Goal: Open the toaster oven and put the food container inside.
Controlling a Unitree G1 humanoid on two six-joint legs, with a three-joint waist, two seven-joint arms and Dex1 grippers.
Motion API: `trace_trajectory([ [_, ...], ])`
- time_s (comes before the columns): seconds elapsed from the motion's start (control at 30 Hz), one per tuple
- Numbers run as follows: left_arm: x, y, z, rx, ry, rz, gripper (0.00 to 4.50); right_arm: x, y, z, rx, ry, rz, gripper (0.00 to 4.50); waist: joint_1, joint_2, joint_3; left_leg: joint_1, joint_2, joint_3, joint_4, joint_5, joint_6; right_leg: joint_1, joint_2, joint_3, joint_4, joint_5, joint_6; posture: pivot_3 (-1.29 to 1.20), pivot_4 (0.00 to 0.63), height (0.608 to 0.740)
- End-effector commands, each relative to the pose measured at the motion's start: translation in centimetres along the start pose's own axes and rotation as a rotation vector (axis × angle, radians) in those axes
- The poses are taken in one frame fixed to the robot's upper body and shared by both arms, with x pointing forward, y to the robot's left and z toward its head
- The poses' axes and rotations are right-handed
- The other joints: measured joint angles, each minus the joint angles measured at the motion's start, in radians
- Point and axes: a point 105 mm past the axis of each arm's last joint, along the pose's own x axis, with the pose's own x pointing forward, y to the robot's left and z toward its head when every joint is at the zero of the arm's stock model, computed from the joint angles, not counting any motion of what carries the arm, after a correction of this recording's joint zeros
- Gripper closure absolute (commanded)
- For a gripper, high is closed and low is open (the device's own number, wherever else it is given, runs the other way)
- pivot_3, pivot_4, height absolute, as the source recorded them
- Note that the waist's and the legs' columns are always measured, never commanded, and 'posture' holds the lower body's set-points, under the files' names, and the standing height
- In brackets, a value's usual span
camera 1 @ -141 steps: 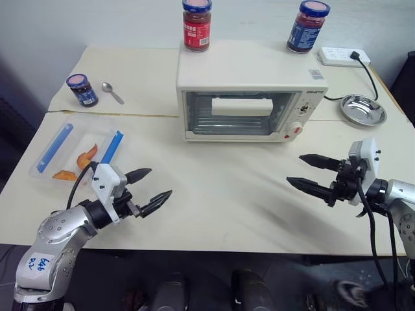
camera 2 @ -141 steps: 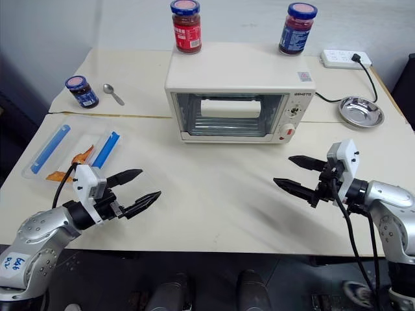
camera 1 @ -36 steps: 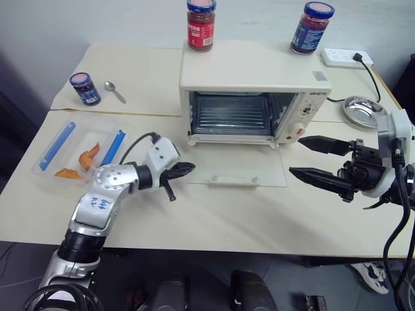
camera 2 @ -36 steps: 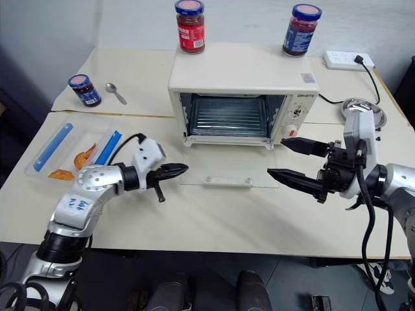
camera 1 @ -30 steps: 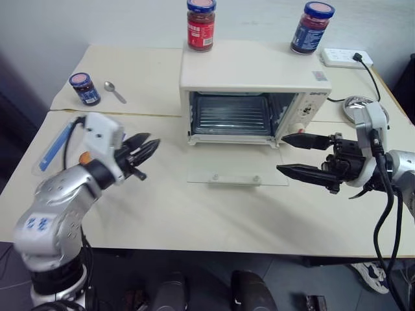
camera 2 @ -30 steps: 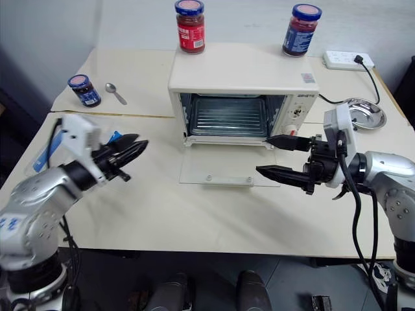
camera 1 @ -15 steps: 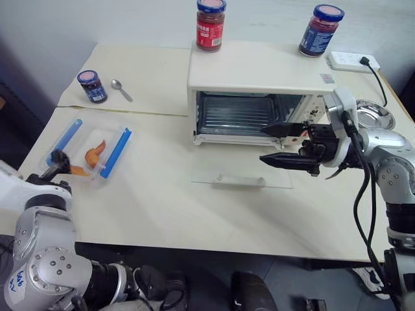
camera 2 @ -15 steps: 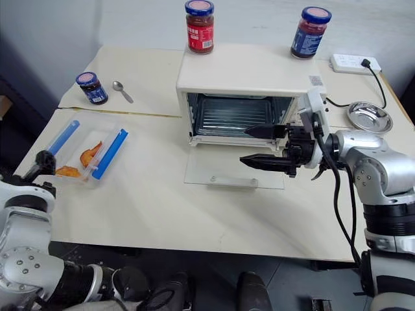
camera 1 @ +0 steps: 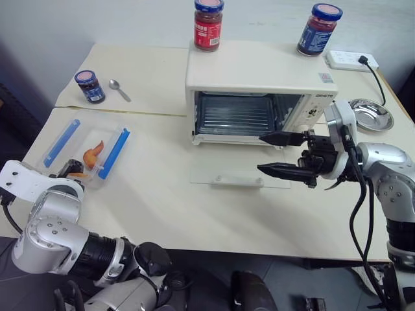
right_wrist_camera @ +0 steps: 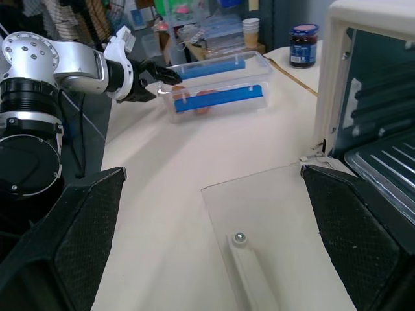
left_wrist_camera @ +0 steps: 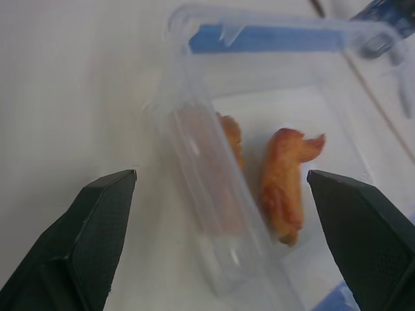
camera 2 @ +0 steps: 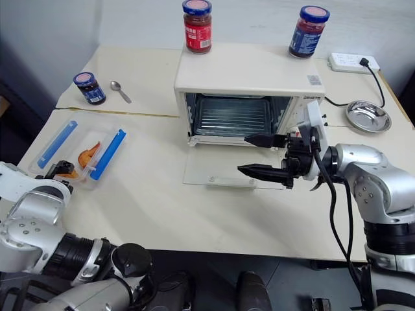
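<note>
Visibly clear, shallow rectangular plastic food container (camera 1: 85, 151)

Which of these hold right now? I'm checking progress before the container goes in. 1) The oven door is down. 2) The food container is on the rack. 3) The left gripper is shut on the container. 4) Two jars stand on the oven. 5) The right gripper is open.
1) True: the toaster oven has its glass door lying flat on the table.
2) False: the food container sits on the table, away from the oven.
3) False: the left gripper is open at the container's near end.
4) True: a red jar and a blue-lidded jar.
5) True: the right gripper is open over the door.
</note>
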Motion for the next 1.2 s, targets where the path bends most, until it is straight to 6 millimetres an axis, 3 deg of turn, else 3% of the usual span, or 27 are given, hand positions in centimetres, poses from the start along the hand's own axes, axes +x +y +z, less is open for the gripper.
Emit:
trace_trajectory([
  [0.03,0.3,0.0,1.1,-0.011,-0.042,0.025,0.86,-0.6,0.9,1.2,-0.049,-0.021,-0.022,0.00,0.000,-0.001,0.000,0.000,0.000,0.000,0.000,0.000,0.000,0.000,0.000,0.000,0.000,0.000,0.000,0.00,0.150,0.740],
  [0.3,0.9,0.4,1.7,0.018,-0.039,0.079,3.43,-1.3,1.1,1.5,-0.050,-0.029,-0.093,0.00,-0.001,-0.001,0.001,0.000,0.000,0.000,0.000,0.000,-0.001,0.000,0.000,0.000,0.000,0.000,0.000,0.00,0.150,0.740],
  [0.43,0.8,1.0,1.8,0.053,-0.027,0.100,4.21,-1.6,1.0,1.5,-0.049,-0.028,-0.106,0.00,-0.001,-0.001,0.001,0.001,0.001,0.001,0.000,0.000,-0.002,0.000,0.001,0.000,0.001,0.000,0.000,0.00,0.150,0.740],
  [0.6,0.5,2.0,2.3,0.178,0.010,0.078,4.23,-1.9,0.1,1.0,0.021,-0.009,-0.156,0.00,-0.005,-0.001,0.001,0.001,0.002,0.002,-0.001,0.001,-0.002,-0.001,0.001,0.001,0.001,0.000,0.000,0.00,0.150,0.740],
  [0.77,-0.7,1.7,1.6,0.350,0.059,-0.134,4.23,-2.8,0.0,1.1,0.053,-0.002,-0.172,0.00,-0.011,-0.001,0.001,0.001,0.002,0.002,-0.002,0.000,-0.002,-0.002,0.000,0.001,0.001,0.000,-0.001,0.00,0.150,0.740],
  [1.0,-2.8,-0.9,-0.4,0.579,0.203,-0.501,4.23,-3.3,0.1,0.5,0.051,-0.002,-0.197,0.00,-0.005,-0.001,0.001,0.001,0.004,0.000,-0.001,0.000,-0.002,-0.002,0.000,0.001,0.001,0.000,-0.002,0.00,0.150,0.740],
  [1.2,-4.7,-5.5,-1.2,0.700,0.335,-0.797,4.23,-3.7,0.3,-0.2,0.049,-0.003,-0.232,0.00,0.001,-0.002,0.001,0.001,0.005,-0.001,-0.001,0.000,-0.002,-0.002,-0.001,0.001,0.001,0.000,-0.003,0.00,0.150,0.740],
])
